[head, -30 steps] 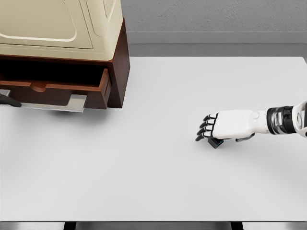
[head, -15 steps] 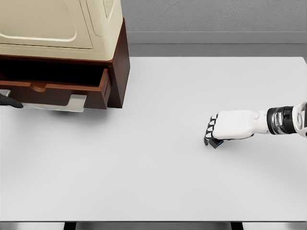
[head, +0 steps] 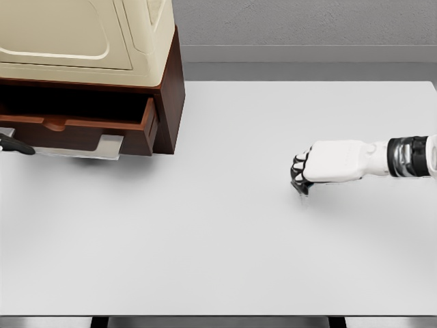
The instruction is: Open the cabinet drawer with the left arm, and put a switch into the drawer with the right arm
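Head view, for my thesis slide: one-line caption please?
Right robot hand curled around the small switch on the white table, cabinet drawer open at left.

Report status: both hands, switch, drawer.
Right hand fingers curled on the switch, low over the table. Left hand barely in view at the left edge. Drawer open. Path clear.

Our right hand [head: 304, 175] is curled into a fist near the table's right edge; our left hand [head: 13, 145] barely shows at the left edge.

place: simulated test bench | cue: bare white table [head: 218, 260], grey wall [head: 300, 20] (rendered look)
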Available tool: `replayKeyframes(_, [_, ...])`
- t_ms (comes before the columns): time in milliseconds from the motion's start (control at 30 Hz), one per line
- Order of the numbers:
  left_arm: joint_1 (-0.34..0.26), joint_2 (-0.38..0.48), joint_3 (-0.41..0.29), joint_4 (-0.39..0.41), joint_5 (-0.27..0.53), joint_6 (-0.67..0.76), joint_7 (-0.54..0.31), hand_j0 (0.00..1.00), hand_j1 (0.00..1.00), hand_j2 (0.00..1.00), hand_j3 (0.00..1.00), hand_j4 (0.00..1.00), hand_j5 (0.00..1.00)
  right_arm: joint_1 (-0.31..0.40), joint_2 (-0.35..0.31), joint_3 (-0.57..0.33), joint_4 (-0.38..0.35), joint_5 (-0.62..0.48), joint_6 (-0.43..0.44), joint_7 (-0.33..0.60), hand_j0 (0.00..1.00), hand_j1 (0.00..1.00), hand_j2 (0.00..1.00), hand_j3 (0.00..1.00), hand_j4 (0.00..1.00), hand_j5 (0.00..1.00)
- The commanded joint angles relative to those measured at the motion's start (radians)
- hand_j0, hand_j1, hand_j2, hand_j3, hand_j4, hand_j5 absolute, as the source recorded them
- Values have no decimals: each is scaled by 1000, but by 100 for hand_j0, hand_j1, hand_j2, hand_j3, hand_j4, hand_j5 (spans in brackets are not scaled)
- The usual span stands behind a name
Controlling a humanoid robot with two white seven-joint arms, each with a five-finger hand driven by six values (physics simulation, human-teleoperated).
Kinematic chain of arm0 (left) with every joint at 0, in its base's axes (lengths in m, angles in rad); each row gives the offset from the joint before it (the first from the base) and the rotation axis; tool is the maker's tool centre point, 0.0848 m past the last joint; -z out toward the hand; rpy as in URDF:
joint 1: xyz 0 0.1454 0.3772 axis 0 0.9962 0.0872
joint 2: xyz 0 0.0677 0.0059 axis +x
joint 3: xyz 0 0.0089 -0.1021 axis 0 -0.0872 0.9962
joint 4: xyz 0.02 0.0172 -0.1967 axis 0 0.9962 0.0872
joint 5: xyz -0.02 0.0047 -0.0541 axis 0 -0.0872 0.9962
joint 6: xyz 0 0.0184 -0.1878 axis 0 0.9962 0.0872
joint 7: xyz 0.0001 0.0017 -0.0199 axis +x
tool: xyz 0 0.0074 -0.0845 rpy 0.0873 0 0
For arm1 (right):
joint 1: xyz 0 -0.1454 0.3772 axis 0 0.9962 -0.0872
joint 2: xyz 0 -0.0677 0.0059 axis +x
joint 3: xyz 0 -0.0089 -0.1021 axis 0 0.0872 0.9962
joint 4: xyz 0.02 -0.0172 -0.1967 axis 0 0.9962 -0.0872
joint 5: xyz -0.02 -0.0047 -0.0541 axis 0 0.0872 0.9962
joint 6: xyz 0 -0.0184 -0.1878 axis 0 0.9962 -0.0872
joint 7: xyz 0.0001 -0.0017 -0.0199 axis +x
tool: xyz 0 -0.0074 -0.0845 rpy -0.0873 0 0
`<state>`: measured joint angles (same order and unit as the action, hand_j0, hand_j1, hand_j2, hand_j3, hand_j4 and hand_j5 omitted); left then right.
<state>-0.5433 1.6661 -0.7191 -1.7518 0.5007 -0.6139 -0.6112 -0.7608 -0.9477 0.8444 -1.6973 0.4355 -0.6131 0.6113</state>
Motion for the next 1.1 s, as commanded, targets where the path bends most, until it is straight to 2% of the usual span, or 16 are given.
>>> replayKeyframes(0, [0,0,0,0,7,3,0,100,100,100,100,100,100,-6,16,-15,5,-31,2,0,40,40,40,40,40,40])
replayKeyframes(100, [0,-2,0,0,7,3,0,100,100,100,100,100,100,-54,56,-13,24,-86,2,0,40,40,40,40,40,40])
replayKeyframes(167, [0,-2,0,0,7,3,0,100,100,100,100,100,100,-81,102,-13,28,-86,2,0,40,40,40,40,40,40])
replayKeyframes(300, [0,-2,0,0,7,3,0,100,100,100,100,100,100,-124,144,-13,31,-89,2,0,40,40,40,40,40,40])
replayKeyframes(400, [2,-2,0,0,7,3,0,100,100,100,100,100,100,-186,193,-5,71,-121,2,0,40,40,40,40,40,40])
replayKeyframes(533, [2,-3,0,0,7,3,0,100,100,100,100,100,100,-233,263,-1,76,-123,2,0,40,40,40,40,40,40])
replayKeyframes(733, [2,-17,0,0,-11,3,0,100,100,100,100,100,100,-341,420,56,157,-123,2,0,40,40,40,40,40,40])
replayKeyframes(867, [2,-19,0,0,-13,3,0,100,100,100,100,100,100,-394,501,71,163,-123,2,0,40,40,40,40,40,40])
replayKeyframes(1067, [3,-25,-10,1,-14,3,0,100,100,100,100,100,100,-465,579,76,243,-124,2,0,40,40,40,40,40,40])
